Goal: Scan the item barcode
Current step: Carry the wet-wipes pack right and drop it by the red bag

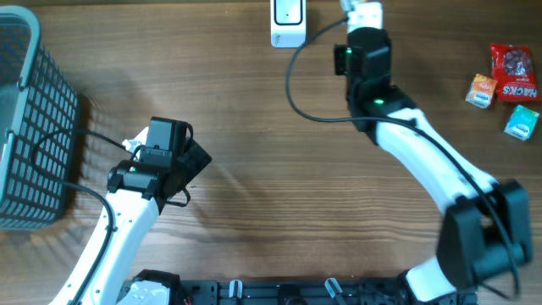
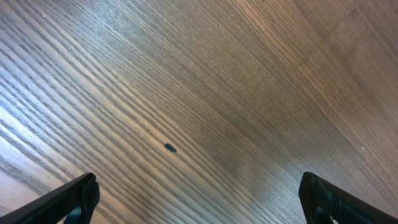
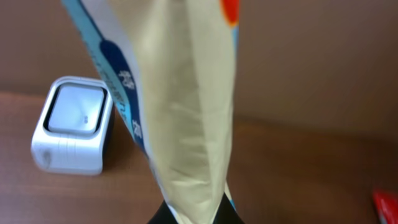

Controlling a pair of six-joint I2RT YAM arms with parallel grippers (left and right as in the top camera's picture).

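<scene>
Packet (image 3: 186,112) sticks out from my right pincer (image 3: 196,214), which is clamped tight on one end, so the printed faces stand free of the fingers. The scanner (image 3: 71,124) sits just ahead and to the left of that pincer. I judge the packet is being carried away from it toward the items on the right. I cannot see the barcode itself. My left pincer (image 2: 199,193) hangs spread wide over the bare table (image 2: 186,74), holding nothing, well away from the scanner and out of the way.
</scene>
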